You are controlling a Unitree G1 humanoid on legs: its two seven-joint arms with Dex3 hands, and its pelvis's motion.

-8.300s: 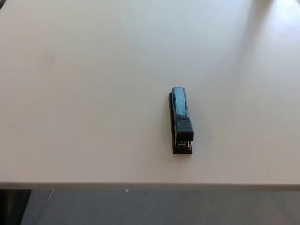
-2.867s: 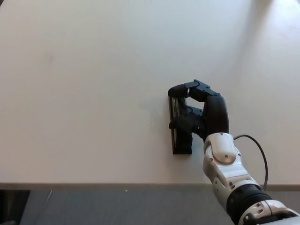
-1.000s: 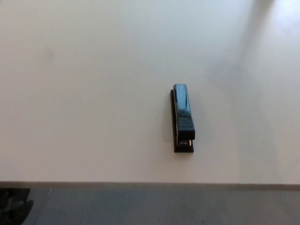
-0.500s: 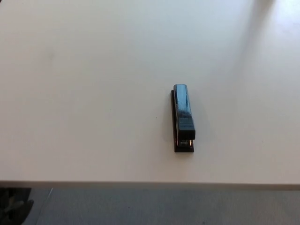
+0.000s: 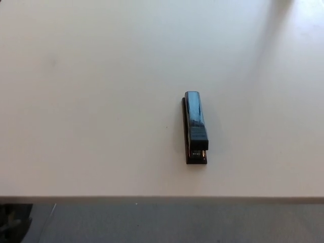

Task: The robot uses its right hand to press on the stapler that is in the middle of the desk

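stapler [image 5: 195,127] alone on desk [image 5: 91,101], open approach all sides

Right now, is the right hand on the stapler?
No, the stapler lies alone on the desk, and neither robot hand is in view.

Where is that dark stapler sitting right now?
In the head view, the dark oblong stapler lies alone on the white desk, right of centre, near the front edge.
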